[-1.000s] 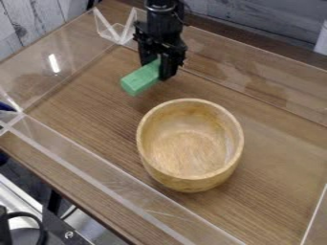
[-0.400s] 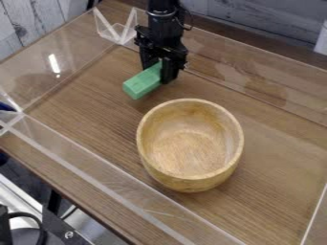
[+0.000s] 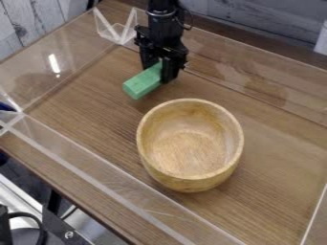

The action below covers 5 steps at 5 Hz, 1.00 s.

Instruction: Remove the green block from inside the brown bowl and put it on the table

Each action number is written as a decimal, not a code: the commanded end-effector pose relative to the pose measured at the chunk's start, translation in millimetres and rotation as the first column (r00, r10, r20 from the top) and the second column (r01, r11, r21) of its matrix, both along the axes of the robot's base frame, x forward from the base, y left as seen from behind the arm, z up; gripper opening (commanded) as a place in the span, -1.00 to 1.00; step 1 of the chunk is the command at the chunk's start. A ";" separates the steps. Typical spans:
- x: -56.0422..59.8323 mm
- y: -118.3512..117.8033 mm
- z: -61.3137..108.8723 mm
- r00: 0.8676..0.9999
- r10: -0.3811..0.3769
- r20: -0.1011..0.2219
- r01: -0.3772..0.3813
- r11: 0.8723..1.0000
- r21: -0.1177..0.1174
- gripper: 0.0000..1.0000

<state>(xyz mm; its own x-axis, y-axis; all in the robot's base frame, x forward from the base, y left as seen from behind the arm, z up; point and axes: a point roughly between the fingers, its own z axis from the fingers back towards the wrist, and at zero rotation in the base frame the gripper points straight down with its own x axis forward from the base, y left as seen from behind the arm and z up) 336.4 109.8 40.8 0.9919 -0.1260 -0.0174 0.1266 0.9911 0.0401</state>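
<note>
Beyond the bowl, left: small flat rectangular green block point(image 3: 141, 84), matte, tilted in view, outside the bowl
Black gripper point(image 3: 163, 63): fingers at the block's far end; exact opening and grip unclear
Bowl: round light-brown wooden bowl point(image 3: 190, 102), thick-rimmed
Hidden: block's far end, behind fingers
Hard to tell: block's contact with brown wood-grain tabletop point(image 3: 76, 113)

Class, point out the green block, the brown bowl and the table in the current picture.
Green block point(image 3: 140, 84): camera view, on its exposed face.
Brown bowl point(image 3: 192, 145): camera view, on its inner floor.
Table point(image 3: 96, 124): camera view, on bare wood.
</note>
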 end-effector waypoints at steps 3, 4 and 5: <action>11.4 7.3 24.4 0.996 0.020 0.087 -0.022 1.000 0.018 -1.00; 11.4 7.3 25.0 0.996 0.025 0.091 -0.026 1.000 0.016 -1.00; 11.4 7.3 25.3 0.995 0.029 0.094 -0.031 0.999 0.014 -1.00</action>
<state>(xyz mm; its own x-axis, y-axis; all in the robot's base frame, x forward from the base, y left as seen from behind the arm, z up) 337.3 111.3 40.8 0.9949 -0.1005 -0.0033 0.1006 0.9944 0.0316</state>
